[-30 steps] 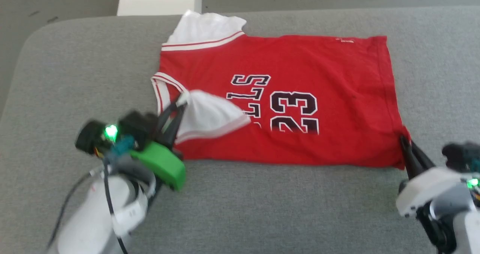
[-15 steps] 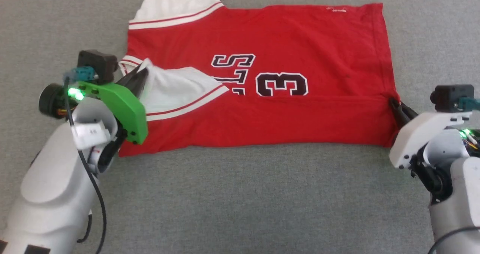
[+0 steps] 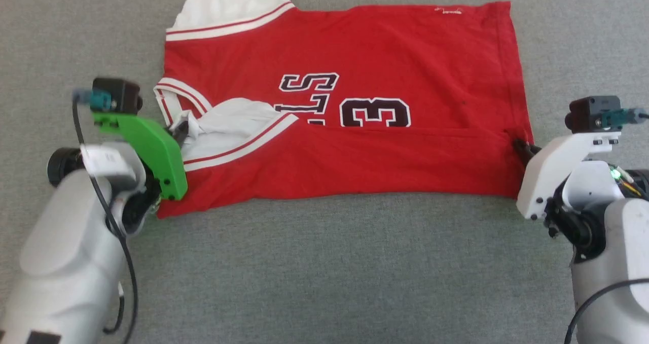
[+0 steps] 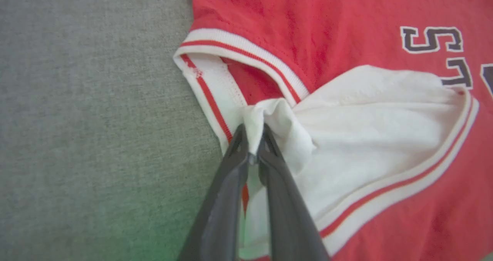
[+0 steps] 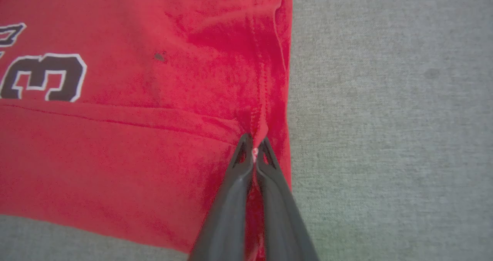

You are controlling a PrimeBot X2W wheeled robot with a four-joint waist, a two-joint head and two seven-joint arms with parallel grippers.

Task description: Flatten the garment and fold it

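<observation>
garment: red jersey on grey cushion, near side folded over | left gripper: pinching white sleeve, laid across chest | right gripper: clamped on hem, likely keeping the fold taut

Soft matt cloth garment, coarse grey woven surface

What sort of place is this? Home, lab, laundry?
Likely a robot cloth-handling test station, though little of the room shows. Cues: a broad grey woven-fabric surface, one red jersey-style shirt with white sleeves spread on it, the left end effector pinching its sleeve and the right end effector its hem.
</observation>
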